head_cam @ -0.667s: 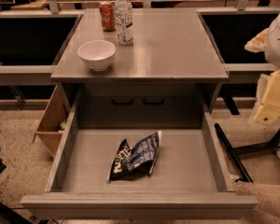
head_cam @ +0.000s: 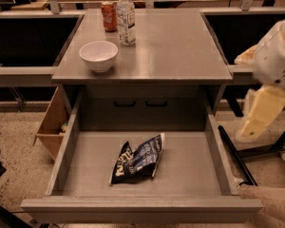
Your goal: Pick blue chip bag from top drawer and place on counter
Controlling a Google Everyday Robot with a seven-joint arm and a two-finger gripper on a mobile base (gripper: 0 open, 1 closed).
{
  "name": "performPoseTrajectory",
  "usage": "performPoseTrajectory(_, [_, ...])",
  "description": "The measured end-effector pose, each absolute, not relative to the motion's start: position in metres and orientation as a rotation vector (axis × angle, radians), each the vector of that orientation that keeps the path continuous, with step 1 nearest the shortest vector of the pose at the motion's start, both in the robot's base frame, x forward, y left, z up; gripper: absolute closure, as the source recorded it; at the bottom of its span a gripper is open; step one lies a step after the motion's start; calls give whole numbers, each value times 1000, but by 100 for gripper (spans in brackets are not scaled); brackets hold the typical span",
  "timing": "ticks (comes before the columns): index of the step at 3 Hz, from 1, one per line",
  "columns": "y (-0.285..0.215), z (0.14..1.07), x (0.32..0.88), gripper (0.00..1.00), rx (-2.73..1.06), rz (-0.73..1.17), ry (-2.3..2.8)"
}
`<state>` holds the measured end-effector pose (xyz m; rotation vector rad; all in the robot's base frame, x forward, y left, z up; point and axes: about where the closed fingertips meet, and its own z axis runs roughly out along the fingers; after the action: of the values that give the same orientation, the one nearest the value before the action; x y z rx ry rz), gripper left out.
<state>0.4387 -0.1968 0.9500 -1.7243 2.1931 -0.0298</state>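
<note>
The blue chip bag (head_cam: 137, 159) lies crumpled and flat on the floor of the open top drawer (head_cam: 61, 160), a little left of its middle. The drawer is pulled fully out below the grey counter (head_cam: 171, 46). My gripper (head_cam: 259, 115) hangs at the right edge of the view, outside the drawer's right wall and above it, well apart from the bag. Its pale yellow part points downward under the white arm housing (head_cam: 278, 51). It holds nothing that I can see.
On the counter's left part stand a white bowl (head_cam: 99, 55), a clear bottle (head_cam: 126, 17) and a red can (head_cam: 109, 16). A cardboard box (head_cam: 51, 125) sits on the floor left of the drawer. A black bar (head_cam: 235, 156) runs along the drawer's right side.
My gripper and arm have shifted a little left and down at the right edge. The bag, drawer and counter items have not moved.
</note>
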Motion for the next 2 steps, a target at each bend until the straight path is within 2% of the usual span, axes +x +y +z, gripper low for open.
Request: performPoseTrajectory(2, [-48,793,436,0,-1803,340,2014])
